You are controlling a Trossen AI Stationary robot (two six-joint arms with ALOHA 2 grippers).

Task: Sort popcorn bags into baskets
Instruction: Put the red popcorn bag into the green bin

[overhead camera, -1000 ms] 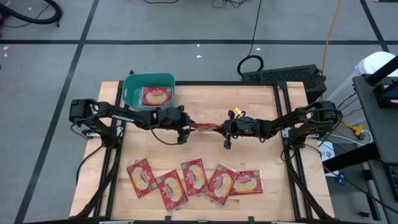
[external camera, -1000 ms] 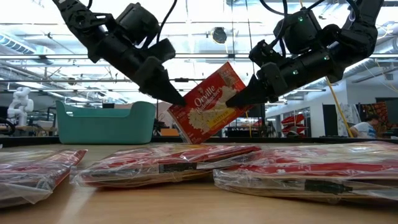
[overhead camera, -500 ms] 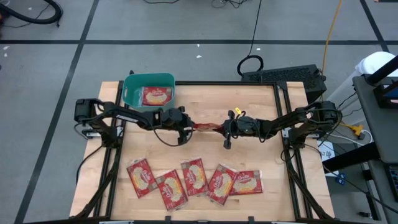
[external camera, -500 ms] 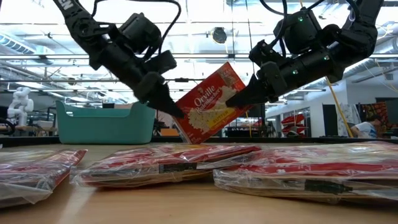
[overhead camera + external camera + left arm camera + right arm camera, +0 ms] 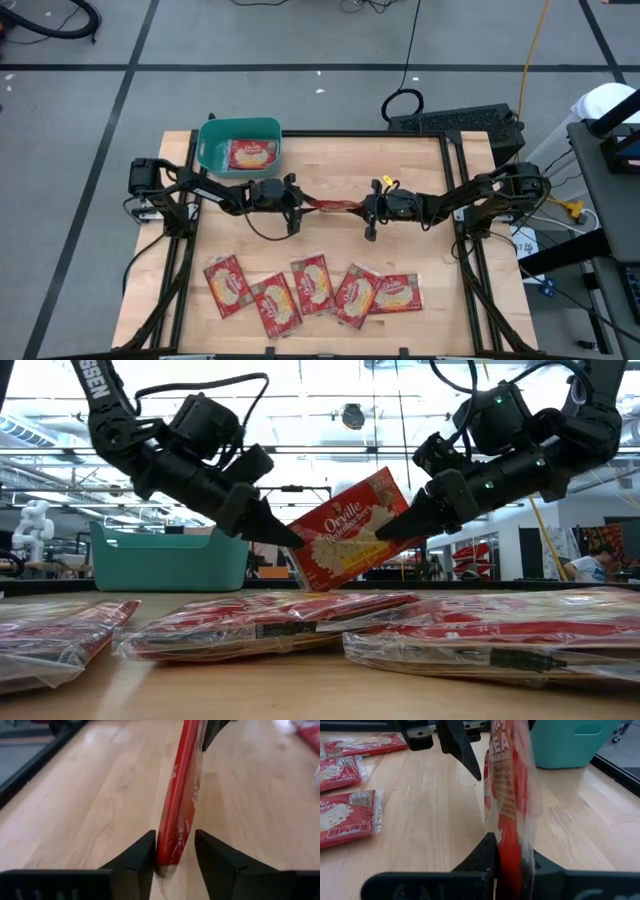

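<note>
A red popcorn bag (image 5: 330, 206) stands on edge over the middle of the table, tilted in the low view (image 5: 345, 535). My right gripper (image 5: 367, 208) is shut on its right end. My left gripper (image 5: 298, 203) is open, its fingers on either side of the bag's left end (image 5: 172, 845). The teal basket (image 5: 205, 140) stands at the far left with one bag (image 5: 252, 154) lying flat inside. Several more bags (image 5: 315, 290) lie flat in a row near the table's front edge. My right gripper pinches the bag's right end (image 5: 512, 827) between its two fingers, coming from the table's right and slanting a little downward. The bag stands on edge with its far-right corner highest; whether its low corner (image 5: 318, 588) touches the table I cannot tell. My left gripper straddles the bag's left end. One finger (image 5: 142, 855) is close against one face, and a gap shows at the other finger (image 5: 212, 857). Whether it touches the bag I cannot tell.
The row of flat bags fills the foreground of the low view (image 5: 270, 615). Black frame rails (image 5: 185, 270) run along the table's left and right sides. Bare wood lies under the held bag and between it and the basket.
My left gripper has tipped slightly toward level, its tips staying at the bag's left end. The held bag has leaned a little flatter.
</note>
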